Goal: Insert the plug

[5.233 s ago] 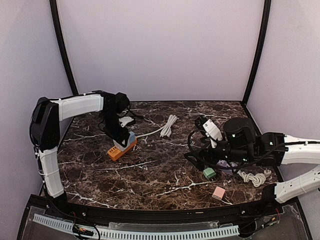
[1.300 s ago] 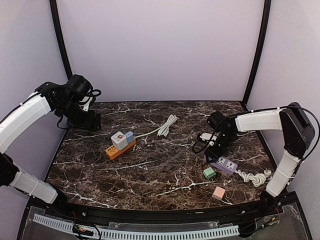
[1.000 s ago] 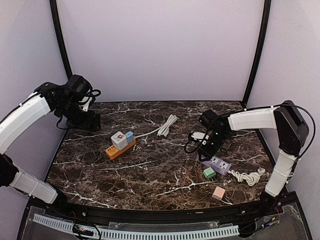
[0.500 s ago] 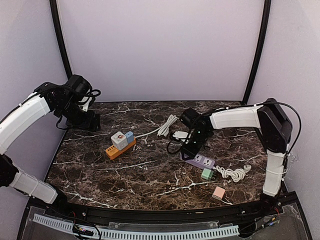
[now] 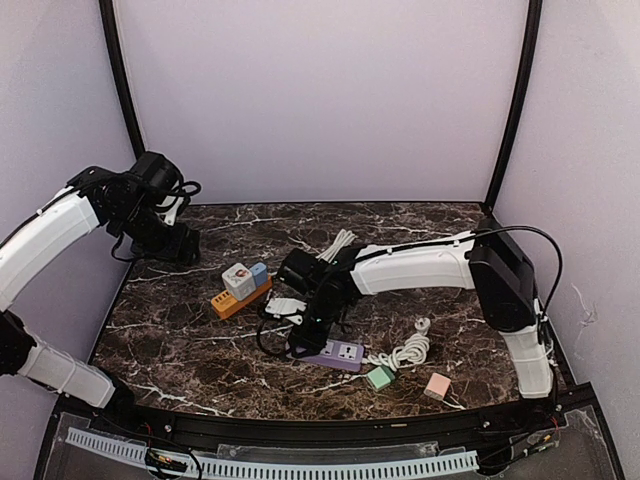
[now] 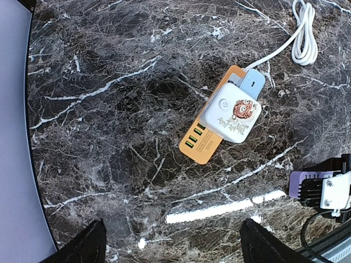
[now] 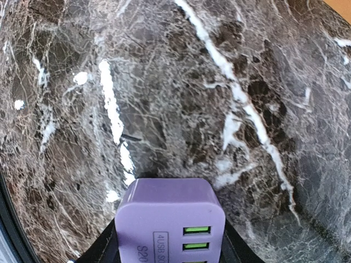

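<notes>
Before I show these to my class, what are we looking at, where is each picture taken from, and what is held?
Two robot arms stand at a marble table. One picture looks down from above; the other two come from a camera on each wrist. The left hand hangs open and empty, near an orange power strip carrying a white cube adapter and a blue plug. The right hand grips one end of a purple power strip. A green plug and a pink plug lie near the front edge.

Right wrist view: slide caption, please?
Right gripper clamps the purple power strip at its USB end, dark marble tabletop beyond.
</notes>
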